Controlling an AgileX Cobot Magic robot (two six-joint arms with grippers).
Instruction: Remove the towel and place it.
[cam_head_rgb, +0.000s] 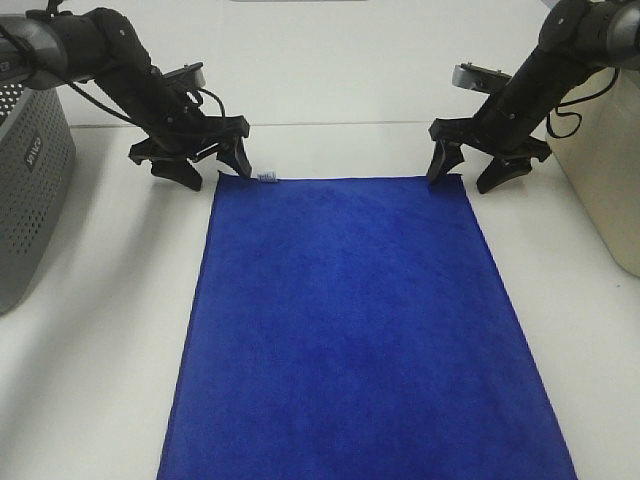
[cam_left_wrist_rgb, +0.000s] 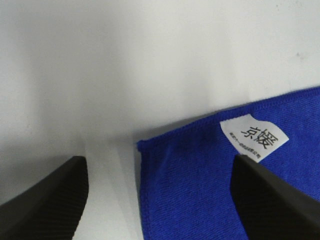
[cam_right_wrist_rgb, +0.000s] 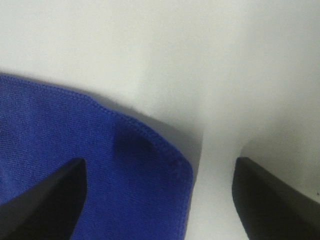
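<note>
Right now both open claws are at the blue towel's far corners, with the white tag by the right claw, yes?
No: the tag sits at the towel corner by the left gripper, as the left wrist view shows. The rest is right.

The only writing I can read stands on the small white tag (cam_left_wrist_rgb: 254, 137) sewn at the corner of the blue towel (cam_left_wrist_rgb: 200, 200): two bold dark Chinese characters, which look to me like 京媛. Under them runs a line of much smaller characters, too fine to make out. In the high view, the grey perforated basket (cam_head_rgb: 30, 200) bears raised lettering on its wall, too blurred to read.
</note>
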